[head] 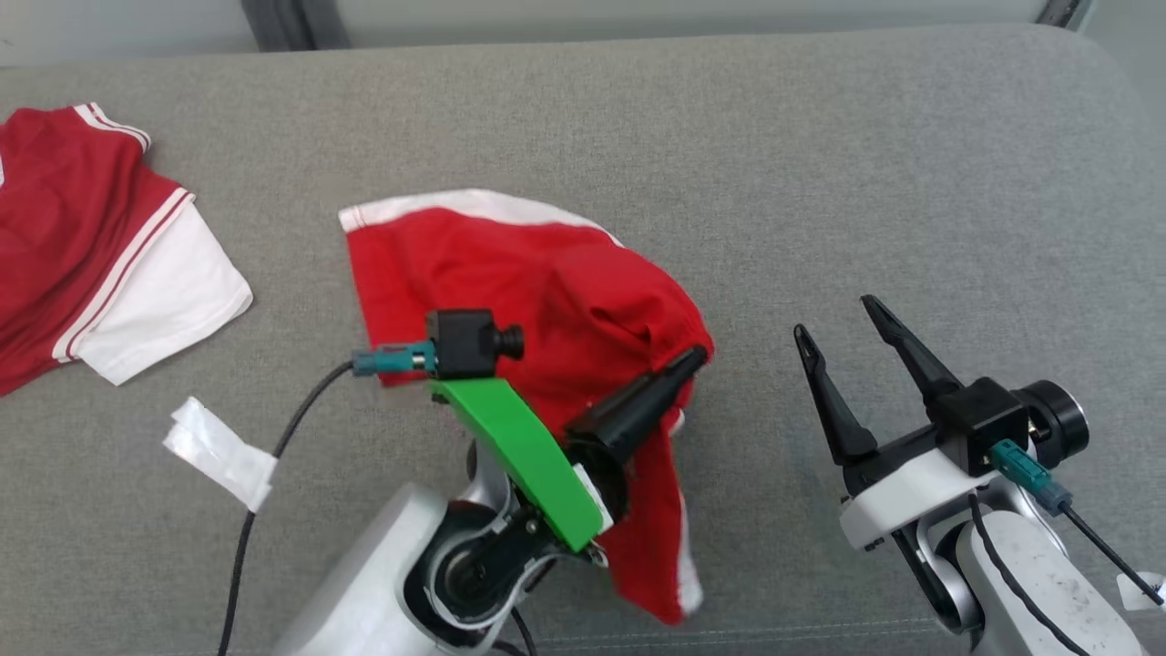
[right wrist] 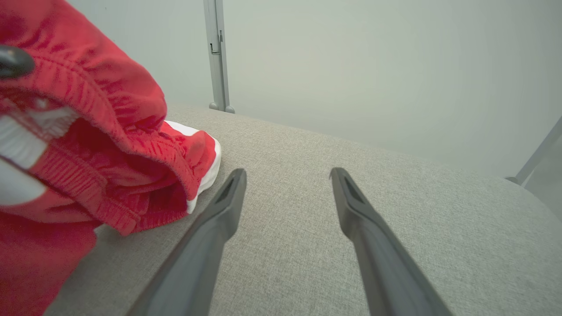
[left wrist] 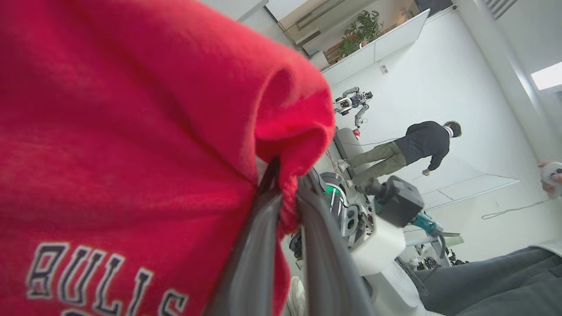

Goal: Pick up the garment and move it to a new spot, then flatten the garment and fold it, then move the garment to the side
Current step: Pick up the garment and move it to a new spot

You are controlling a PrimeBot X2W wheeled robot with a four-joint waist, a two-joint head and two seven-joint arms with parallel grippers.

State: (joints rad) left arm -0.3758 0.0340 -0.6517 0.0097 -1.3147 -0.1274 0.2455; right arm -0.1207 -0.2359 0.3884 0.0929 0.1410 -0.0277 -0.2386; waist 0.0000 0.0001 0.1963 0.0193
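Two tools, two states: the left tool (head: 697,357) is clamped on a bunched edge of the red garment (head: 510,264), with cloth pinched between its fingers in the left wrist view. The right tool (head: 836,319) has its fingers apart and holds nothing.

The garment lies mid-scene on the grey upholstered surface (head: 820,137). Its white-trimmed far-left corner rests on the surface, and its right edge is lifted at the pinch. A near flap hangs down past the left arm. Its long axis seems to run from that far-left corner toward the near right.

What matters for the next move is that the garment lies wholly to the left of the right tool, near it but not touching. The right wrist view shows the ribbed band just left of the open fingers. The left arm already has the hold, so carrying falls to it. The right tool is the nearer one to any free edge on the right side.

A red-and-white jersey (head: 82,237) lies on the left side, so a new spot is probably better sought to the right or farther back.
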